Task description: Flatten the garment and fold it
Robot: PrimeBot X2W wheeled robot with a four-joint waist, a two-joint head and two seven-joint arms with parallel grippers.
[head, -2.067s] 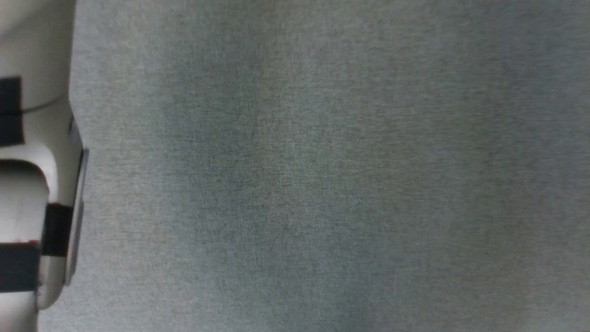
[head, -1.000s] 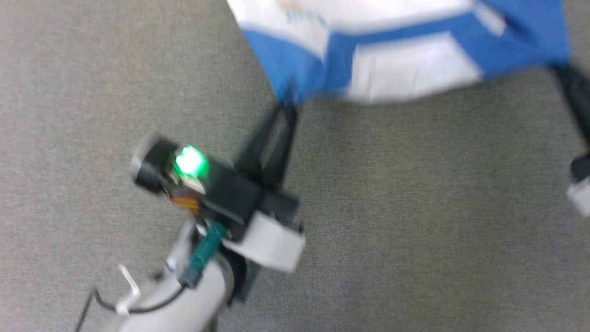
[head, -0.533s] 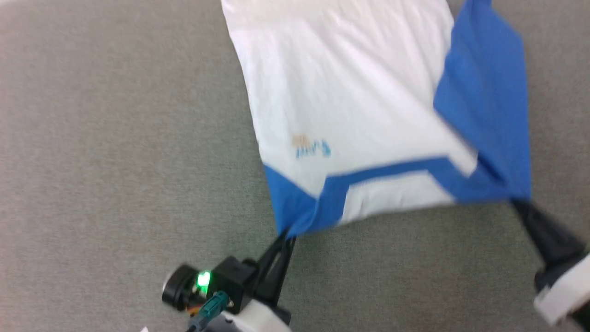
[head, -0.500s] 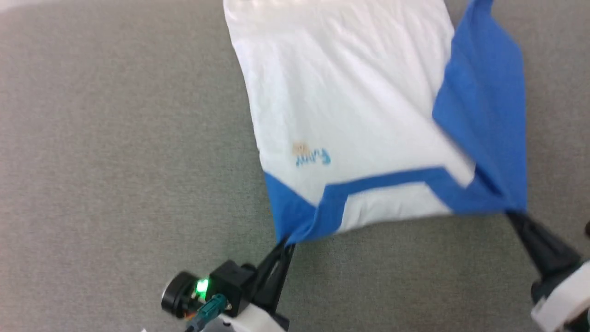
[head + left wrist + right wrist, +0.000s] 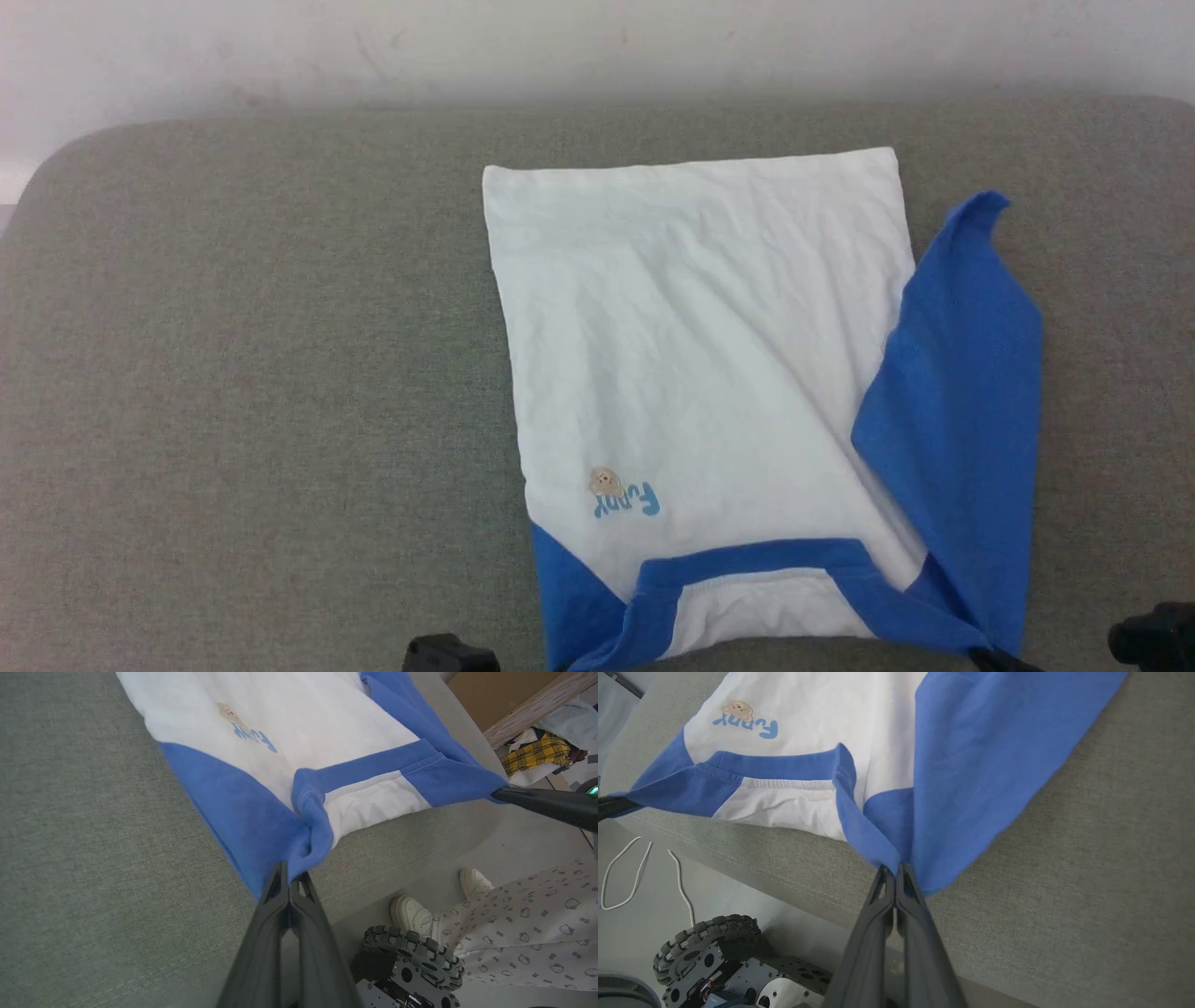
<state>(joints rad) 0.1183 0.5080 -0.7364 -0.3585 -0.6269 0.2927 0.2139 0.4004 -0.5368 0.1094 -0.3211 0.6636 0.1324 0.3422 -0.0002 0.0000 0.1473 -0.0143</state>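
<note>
While the grey cushion (image 5: 261,373) lies wide at the left of the head view, the garment (image 5: 700,355) sits right of centre on it, its white body spread fairly flat with the hem toward the pale wall (image 5: 560,47) and the neck end at the cushion's near edge. At the near left corner, the left gripper (image 5: 289,879) has its jaws clenched on a bunch of blue shoulder cloth, just past the cushion's front edge. A small bear print with blue letters (image 5: 624,493) sits on the white just beyond that corner. The blue neckband (image 5: 747,555) runs between the two pinched corners, taut, with white cloth showing inside it. Farther right, a blue sleeve (image 5: 962,420) is folded up along the body's side, its tip curling toward the wall. At the near right corner, the right gripper (image 5: 896,870) is pinched tight on blue cloth. Below the cushion's edge, the left wrist view shows a knobbly wheel (image 5: 411,956) and a person's white shoes (image 5: 411,912).
</note>
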